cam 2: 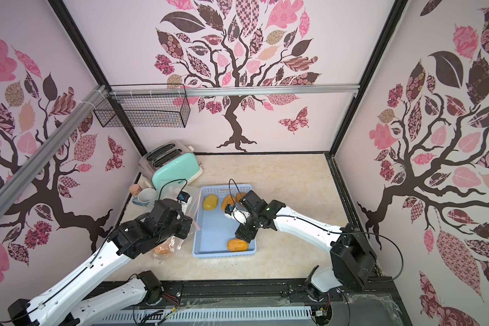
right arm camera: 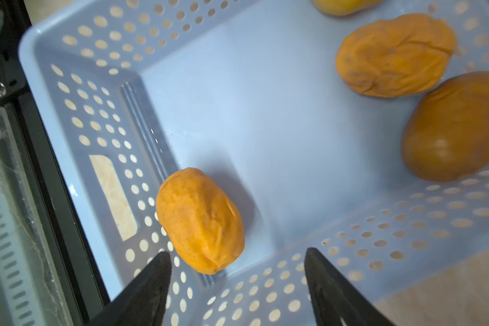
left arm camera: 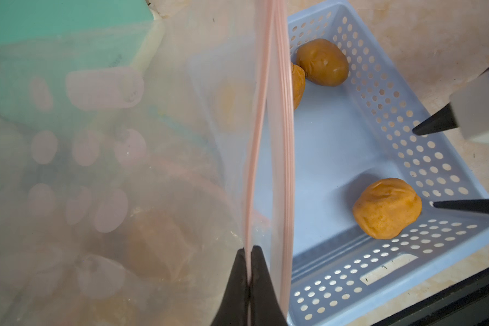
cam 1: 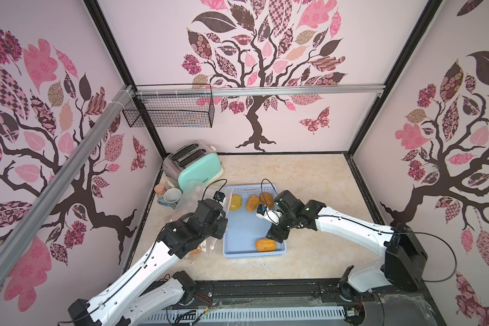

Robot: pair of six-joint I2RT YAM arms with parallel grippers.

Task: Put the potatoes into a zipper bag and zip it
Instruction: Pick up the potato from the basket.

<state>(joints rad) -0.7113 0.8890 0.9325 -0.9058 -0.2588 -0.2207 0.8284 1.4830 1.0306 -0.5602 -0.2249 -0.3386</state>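
On the counter (cam 1: 308, 183), in both top views, a blue basket (cam 1: 254, 255) sits between the two arms, with a mint toaster (cam 1: 198, 169) and a mug (cam 1: 172, 196) beyond the left arm (cam 1: 158, 254). Four potatoes (cam 1: 252, 203) lie in the basket. Three are in a row at the far end, and one orange potato (cam 1: 265, 245) lies alone near the front corner on the right arm's side. The right arm (cam 1: 350, 225) reaches down over that corner, but from up here I cannot see how its jaws stand. The zipper bag (cam 1: 188, 194) rises as a clear sheet beside the basket's left wall, under the left arm. In a top view a further potato (cam 2: 162, 249) shows through the plastic, low on the counter.

The left wrist view gives what the top views cannot. The left jaws are pinched shut on one pink zip strip (left arm camera: 249, 169) of the zipper bag, with the other strip a little apart, so the mouth gapes narrowly. Past it, the orange potato (left arm camera: 387, 209) sits in the basket just beside one black tip of the right jaws.

The right wrist view shows the right jaws wide open and empty. The orange potato (right arm camera: 201, 221) lies just ahead of them, nearer one tip, by the basket's perforated wall.
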